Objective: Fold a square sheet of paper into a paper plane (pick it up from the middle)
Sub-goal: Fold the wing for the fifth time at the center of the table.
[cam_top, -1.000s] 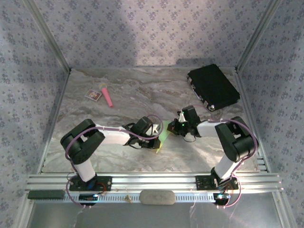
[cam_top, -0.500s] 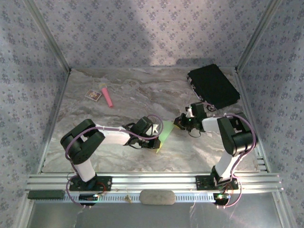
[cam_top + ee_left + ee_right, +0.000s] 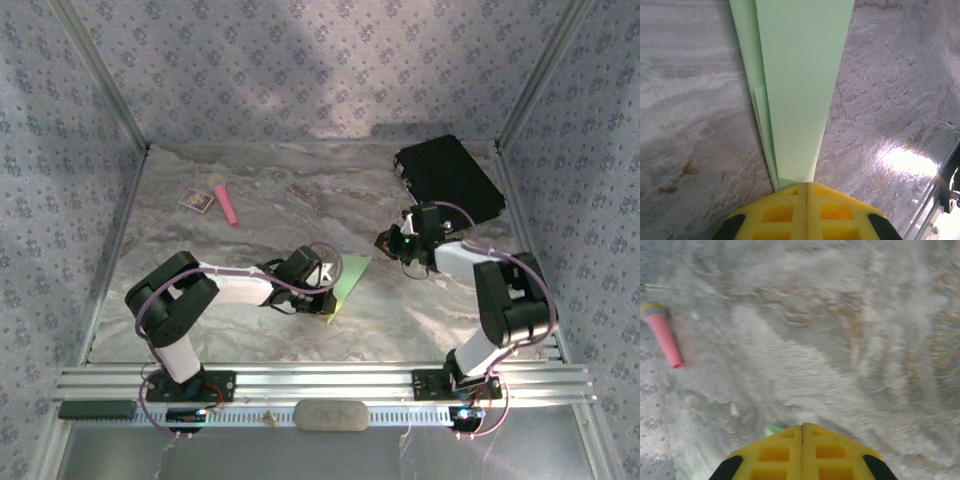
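At the middle of the marble table (image 3: 250, 200), the paper plane (image 3: 800, 75) is clamped at its narrow end by the left gripper (image 3: 806, 186), while the right gripper (image 3: 802, 427), fingers (image 3: 775, 451) together and apparently empty, is moving away; the layers should be held aligned before any crease is pressed.

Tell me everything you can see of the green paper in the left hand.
The green paper is thin, lime-green, folded into a tapering strip with layered edges along one side. Its narrow end is pinched in the shut yellow fingers of the left hand; it widens away from them. From above it points toward the right hand, apart from it, low over the marble table; whether it rests there is unclear.
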Controlling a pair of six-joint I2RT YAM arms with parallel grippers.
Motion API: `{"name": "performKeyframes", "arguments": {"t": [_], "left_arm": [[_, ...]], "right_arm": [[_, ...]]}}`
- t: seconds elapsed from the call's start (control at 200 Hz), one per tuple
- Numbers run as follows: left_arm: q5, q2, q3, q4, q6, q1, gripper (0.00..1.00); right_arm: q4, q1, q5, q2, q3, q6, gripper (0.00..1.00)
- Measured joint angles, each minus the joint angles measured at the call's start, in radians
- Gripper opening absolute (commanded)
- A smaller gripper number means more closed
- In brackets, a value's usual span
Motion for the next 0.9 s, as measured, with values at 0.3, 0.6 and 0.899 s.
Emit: {"name": "performKeyframes", "arguments": {"t": [0.3,0.6,0.899], "left_arm": [[-0.014,-0.013,0.0,-0.027,0.0,-0.004,0.0],[-0.015,-0.013,0.0,-0.027,-0.001,-0.004,0.0],[-0.035,-0.061,0.06,-0.14,-0.003,-0.004,0.07]], "right_arm": [[0.114,0.195,-0.067,0.047,-0.074,0.072,0.0],[0.133,0.217,-0.036,0.115,-0.111,0.1,0.0],[0.189,0.207,-0.055,0.121,-0.135,0.1,0.0]]}}
